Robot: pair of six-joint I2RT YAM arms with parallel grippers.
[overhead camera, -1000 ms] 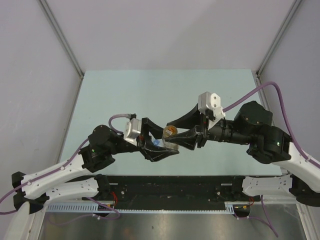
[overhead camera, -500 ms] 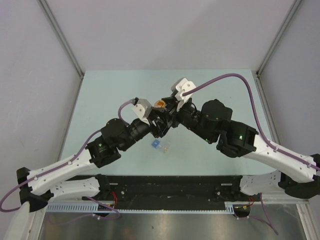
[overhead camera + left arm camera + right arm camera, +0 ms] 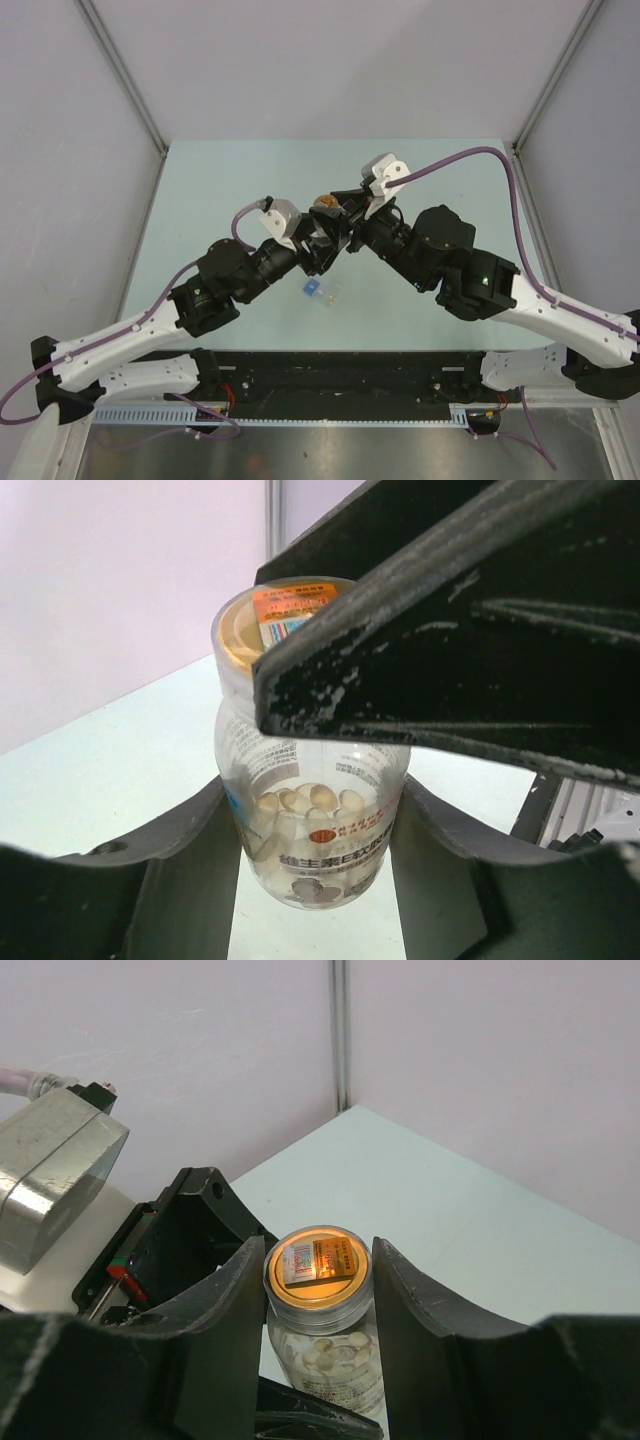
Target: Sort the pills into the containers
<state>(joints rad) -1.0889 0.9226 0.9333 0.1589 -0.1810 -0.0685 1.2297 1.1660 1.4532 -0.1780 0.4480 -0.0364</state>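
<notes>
Counter (image 3: 200,200) centre in the top view: our left tool (image 3: 312,855) clamps the jar (image 3: 300,770) body, right tool (image 3: 318,1305) pinches its lid (image 3: 317,1260). Uncapping step, we reckon; next needs a twist. Just below lies the blue-capped vial (image 3: 317,290); pills (image 3: 300,802) sit inside the jar.

Overhead looks down; close wrist views share jar (image 3: 310,825)

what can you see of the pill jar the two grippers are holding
The pill jar is a stubby round clear-plastic bottle with an orange cap bearing a printed sticker, and printed text on its wall. Pale oval pills show inside. It stands upright, apparently lifted off the table. The right gripper clamps its cap from both sides; the left gripper pinches its body lower down.
</notes>
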